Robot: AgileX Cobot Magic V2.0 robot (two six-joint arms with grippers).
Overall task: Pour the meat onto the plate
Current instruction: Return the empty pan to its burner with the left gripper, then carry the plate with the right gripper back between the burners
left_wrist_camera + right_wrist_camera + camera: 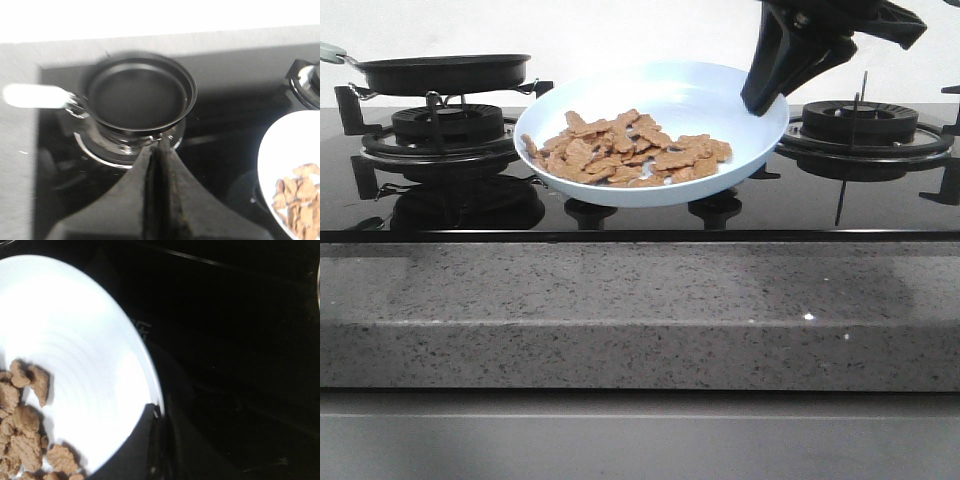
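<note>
My right claw (763, 100) comes down from the upper right of the front view and is clenched on the far right rim of the plate (740, 85), holding it in the air above the black glass of the stove (620, 215), between the two burners. The plate tilts, its held edge high and its left, near edge low, so the meat (625, 150) has gathered in a heap on the lower left part of the dish; in my right wrist view the same strips (22, 435) lie at the lower left of the frame, well away from where my fingers pinch the rim (152, 412) at bottom centre. So the load sits down-slope from my grip, across the dish from it, and any next move hangs on that: I judge the plate must be levelled or set down gently, or the strips could slide over the low lip. My left claw (157, 165) is shut with the fingers pressed together, holding nothing; it hovers just short of the frying pan (140, 92), which rests on the left burner in the upper left of the front view and looks empty, its pale handle (32, 95) pointing to the left of the frame. The pouring has not begun; the right arm is the only one touching the plate.
</note>
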